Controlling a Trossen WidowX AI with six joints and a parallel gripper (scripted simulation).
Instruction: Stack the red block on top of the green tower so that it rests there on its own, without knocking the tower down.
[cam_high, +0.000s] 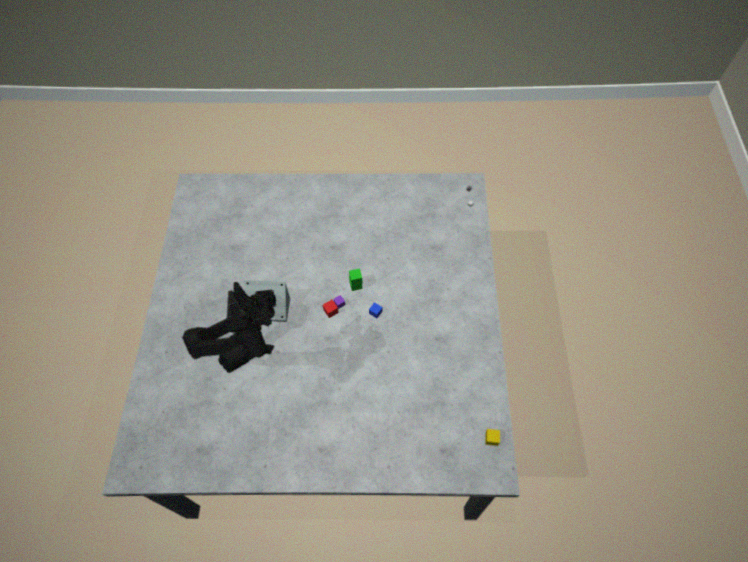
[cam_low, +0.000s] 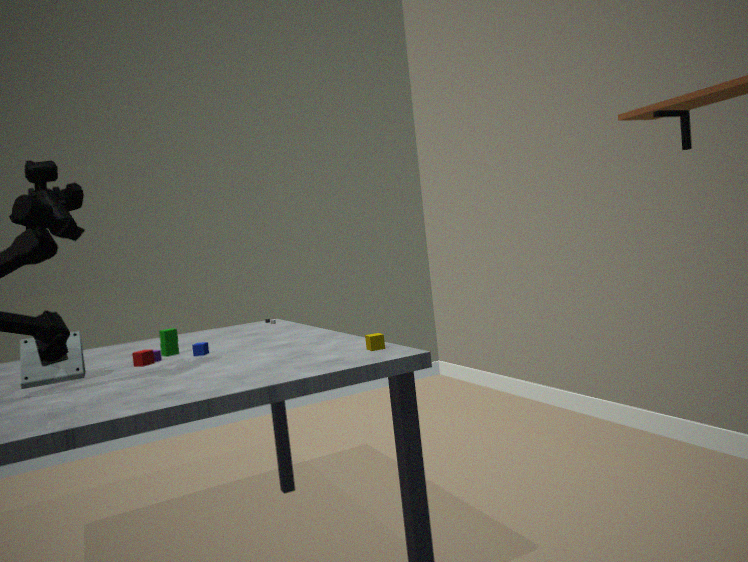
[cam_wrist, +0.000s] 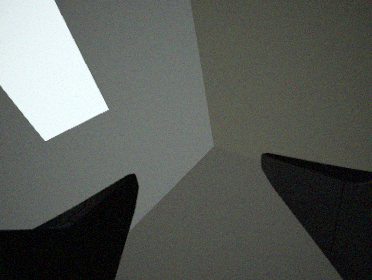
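Observation:
The red block (cam_high: 330, 308) (cam_low: 143, 357) lies on the grey table (cam_high: 338, 416) (cam_low: 253, 368), touching a small purple block (cam_high: 339, 300) (cam_low: 157, 355). The green tower (cam_high: 355, 278) (cam_low: 168, 342) stands upright a little behind them. My gripper (cam_high: 266, 348) (cam_low: 75, 214) (cam_wrist: 199, 170) is open and empty. It is raised high above the arm's base, well to the left of the blocks. The wrist view shows only the two dark fingers against wall and ceiling; none of the blocks shows there.
A blue block (cam_high: 375, 310) (cam_low: 200, 348) lies right of the red one. A yellow block (cam_high: 492, 436) (cam_low: 374, 342) sits near the table's front right corner. Two tiny balls (cam_high: 469, 196) lie at the far right corner. The arm's base plate (cam_low: 51, 374) stands left of the blocks.

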